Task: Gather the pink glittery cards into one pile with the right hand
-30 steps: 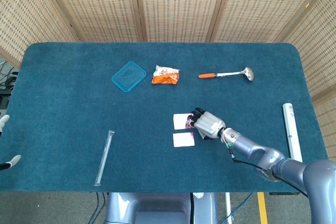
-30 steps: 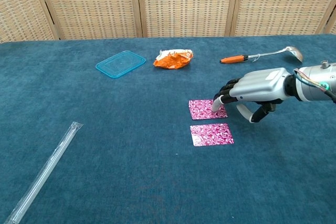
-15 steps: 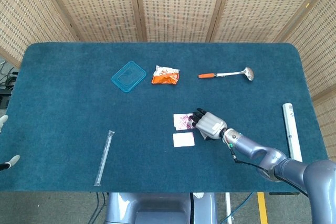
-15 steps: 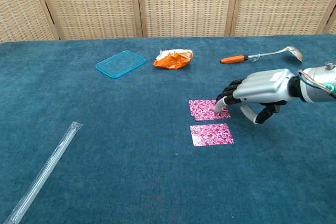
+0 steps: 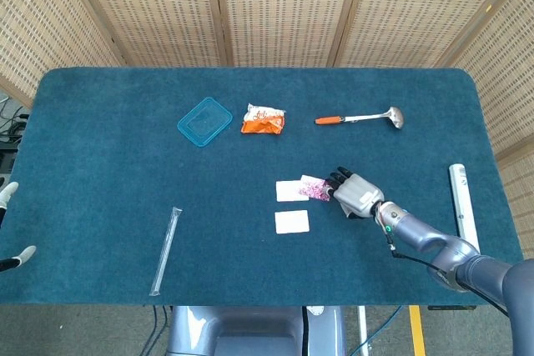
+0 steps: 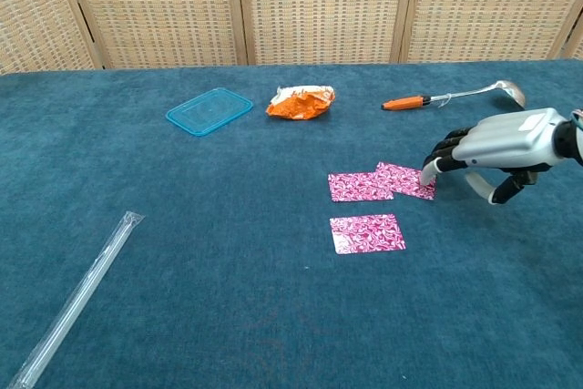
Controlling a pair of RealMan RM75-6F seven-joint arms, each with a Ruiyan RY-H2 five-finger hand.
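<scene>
Pink glittery cards (image 6: 378, 186) lie spread; right hand (image 6: 496, 145) fingertips press one, grasping nothing; blue lid (image 6: 209, 110) sits bare.

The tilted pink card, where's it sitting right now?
In the chest view the tilted pink card lies right of centre, overlapping the flat card beside it, with the right hand's fingertips at its right corner.

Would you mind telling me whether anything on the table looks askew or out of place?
One pink card lies skewed, overlapping the corner of a squarer card, with the right hand at its far edge. A third card sits apart, nearer the camera.
</scene>
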